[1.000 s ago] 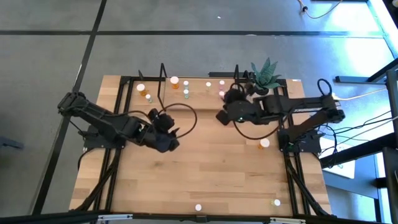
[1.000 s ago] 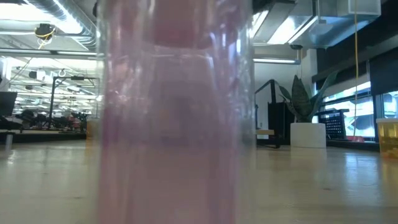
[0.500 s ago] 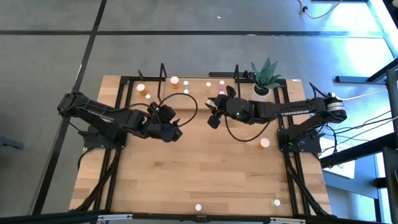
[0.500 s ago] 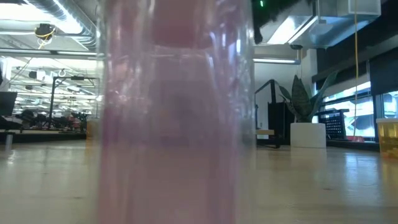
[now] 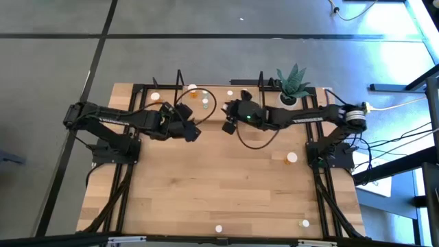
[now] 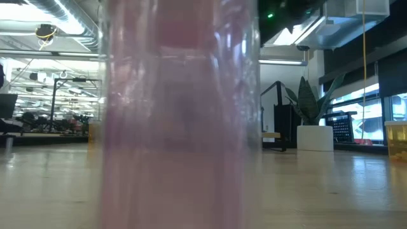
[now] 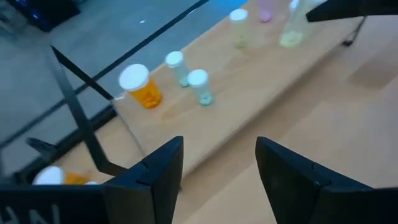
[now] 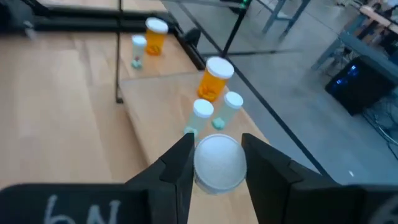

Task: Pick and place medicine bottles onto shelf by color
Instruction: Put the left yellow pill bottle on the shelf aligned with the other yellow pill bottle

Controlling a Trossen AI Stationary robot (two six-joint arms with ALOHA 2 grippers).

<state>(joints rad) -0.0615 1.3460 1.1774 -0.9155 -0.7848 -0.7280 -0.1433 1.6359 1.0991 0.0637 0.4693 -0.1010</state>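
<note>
The shelf (image 5: 218, 100), a light board between black wire loops, stands at the table's far edge. On it stand orange (image 7: 140, 88), greenish (image 7: 199, 86) and pink (image 7: 265, 9) medicine bottles. My right gripper (image 5: 228, 126) hovers over the shelf, shut on a white-capped bottle (image 8: 217, 163) whose body is hidden under its cap. My left gripper (image 5: 194, 132) (image 7: 217, 168) hangs open to its left, with nothing between its fingers. More bottles lie on the table at the right (image 5: 291, 158) and by the near edge (image 5: 219, 228). My right gripper pinches the bottle between its two fingers (image 8: 177, 167), one on each side, at the white cap's rim (image 8: 199, 163). The round cap top faces the wrist camera, which hides the body. The bottle is lifted clear of the table, past the shelf's near edge.
A green plant in a white pot (image 5: 291, 86) stands at the shelf's right end. A pinkish bottle (image 6: 181, 114) close to the low camera blocks most of that view. Black frame rails (image 5: 322, 199) run along both sides of the table. Bare wood lies in the middle.
My right gripper has sunk and reached toward the table's left along the shelf, turning as it went, with the bottle still held. My left gripper has swung toward the far edge and the shelf, still open.
</note>
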